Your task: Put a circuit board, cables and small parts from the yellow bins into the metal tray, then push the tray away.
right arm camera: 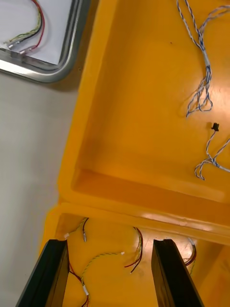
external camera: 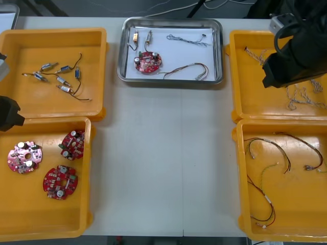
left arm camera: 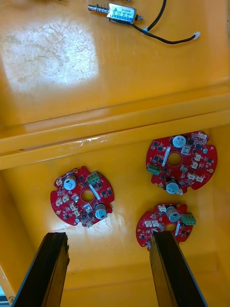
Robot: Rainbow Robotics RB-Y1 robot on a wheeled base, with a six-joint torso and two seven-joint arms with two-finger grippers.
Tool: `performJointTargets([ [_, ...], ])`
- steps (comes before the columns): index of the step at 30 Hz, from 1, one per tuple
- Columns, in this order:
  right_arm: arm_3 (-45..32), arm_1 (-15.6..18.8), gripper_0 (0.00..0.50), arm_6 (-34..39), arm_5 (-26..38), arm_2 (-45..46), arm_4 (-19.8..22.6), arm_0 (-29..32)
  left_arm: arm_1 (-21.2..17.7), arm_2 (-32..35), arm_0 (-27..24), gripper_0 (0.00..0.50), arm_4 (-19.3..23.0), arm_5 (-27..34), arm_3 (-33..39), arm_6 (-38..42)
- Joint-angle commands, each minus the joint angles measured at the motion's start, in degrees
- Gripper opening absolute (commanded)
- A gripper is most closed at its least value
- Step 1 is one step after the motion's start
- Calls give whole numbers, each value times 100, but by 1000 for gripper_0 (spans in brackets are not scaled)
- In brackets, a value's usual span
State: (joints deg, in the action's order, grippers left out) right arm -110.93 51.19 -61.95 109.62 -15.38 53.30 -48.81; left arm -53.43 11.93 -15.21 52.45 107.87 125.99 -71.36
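Light table (external camera: 168,153), a grey-rimmed pale object (external camera: 7,18) at its far left corner, dark floor (external camera: 76,7) beyond.

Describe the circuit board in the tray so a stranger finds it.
Find the metal tray far back on the table. On its near left lies a round red circuit board. It alone lies on white; the other boards lie in a yellow bin.

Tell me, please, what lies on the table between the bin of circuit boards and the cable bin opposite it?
Nothing: in the front view the table is bare between the circuit-board bin and the near cable bin.
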Motion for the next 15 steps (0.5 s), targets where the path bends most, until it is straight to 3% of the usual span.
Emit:
performJointTargets([
  [1, -192, 321, 500, 386, 38, 685, 180, 452, -256, 161, 98, 500, -50, 41, 136, -150],
  [7, -438, 444, 500, 456, 38, 1230, 198, 1067, -256, 161, 98, 500, -50, 41, 136, -150],
  [15, -1010, 444, 500, 500, 38, 2338, 251, 2324, -256, 161, 98, 500, -50, 41, 136, -150],
])
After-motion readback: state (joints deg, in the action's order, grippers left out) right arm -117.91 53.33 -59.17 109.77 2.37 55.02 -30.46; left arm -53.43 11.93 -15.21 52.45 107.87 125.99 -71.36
